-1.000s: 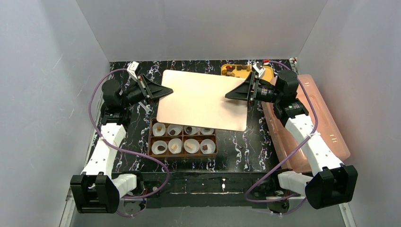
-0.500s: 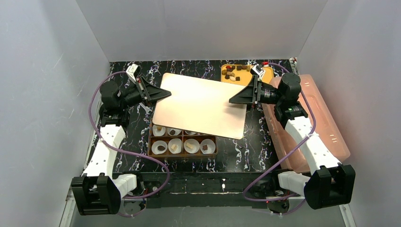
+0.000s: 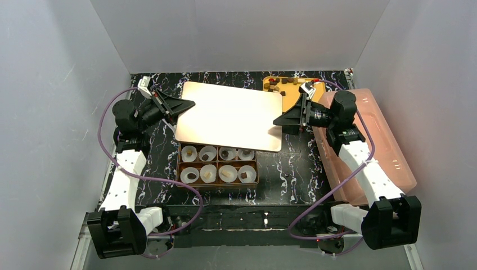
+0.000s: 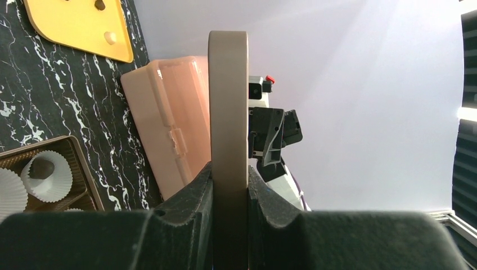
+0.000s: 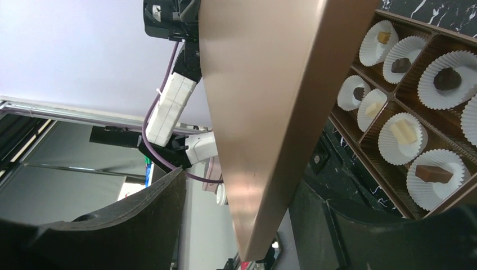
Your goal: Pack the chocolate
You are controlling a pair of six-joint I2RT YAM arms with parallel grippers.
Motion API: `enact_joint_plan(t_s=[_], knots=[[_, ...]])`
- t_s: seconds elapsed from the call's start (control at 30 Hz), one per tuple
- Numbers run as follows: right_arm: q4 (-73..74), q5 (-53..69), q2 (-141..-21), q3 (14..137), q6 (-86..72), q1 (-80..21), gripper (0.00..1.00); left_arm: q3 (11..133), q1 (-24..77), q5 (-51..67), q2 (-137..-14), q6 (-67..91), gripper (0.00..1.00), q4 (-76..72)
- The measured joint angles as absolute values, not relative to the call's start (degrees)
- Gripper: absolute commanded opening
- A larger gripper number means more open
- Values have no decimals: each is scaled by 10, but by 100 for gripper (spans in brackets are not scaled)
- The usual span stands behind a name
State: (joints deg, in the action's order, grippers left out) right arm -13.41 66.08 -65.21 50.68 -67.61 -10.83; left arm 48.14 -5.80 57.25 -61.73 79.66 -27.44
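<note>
One lid [image 3: 230,115] spans upper centre of the top view, just beyond the tray [image 3: 218,185]; chocolate [image 3: 191,176] sits in its cups [image 3: 228,167]. Left wrist view: left gripper [image 4: 228,174] clamps the lid edge. Right wrist view: right gripper [image 5: 244,185] straddles it with slack; the lid may sag and strike the cups.

The left arm [image 3: 126,180] and right arm [image 3: 368,169] share one build: white, boxy link shells joined by black cylindrical motor housings [image 3: 343,104], with a chunky black base block [image 3: 115,230] at the foot of each. A purple cable [image 3: 169,183] loops loosely along each arm. The left gripper [image 3: 190,104] and right gripper [image 3: 278,120] are black and taper to a wedge. Seen up close, their fingers [image 4: 185,197] are matte, faintly grainy plastic. A small white wrist module [image 3: 307,87] carries a red spot
</note>
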Motion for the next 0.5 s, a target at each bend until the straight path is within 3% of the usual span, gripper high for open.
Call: enact_joint_plan(t_s=[0.17, 0.2, 0.27, 0.3, 0.37, 0.5], knots=[[-156, 655, -678, 512, -696, -132, 61, 481, -59, 576, -617, 793, 0, -273], [-159, 652, -684, 513, -702, -136, 57, 481, -59, 577, -617, 792, 0, -271], [-169, 646, -697, 516, -710, -146, 37, 479, -59, 579, -617, 789, 0, -269], [-176, 644, -703, 518, -719, -150, 29, 479, -59, 580, -617, 787, 7, -263], [-185, 640, -713, 519, -735, -154, 17, 481, -60, 578, -616, 768, 34, -234], [-216, 644, -720, 519, -753, -156, 7, 519, -62, 541, -616, 656, 62, -43]])
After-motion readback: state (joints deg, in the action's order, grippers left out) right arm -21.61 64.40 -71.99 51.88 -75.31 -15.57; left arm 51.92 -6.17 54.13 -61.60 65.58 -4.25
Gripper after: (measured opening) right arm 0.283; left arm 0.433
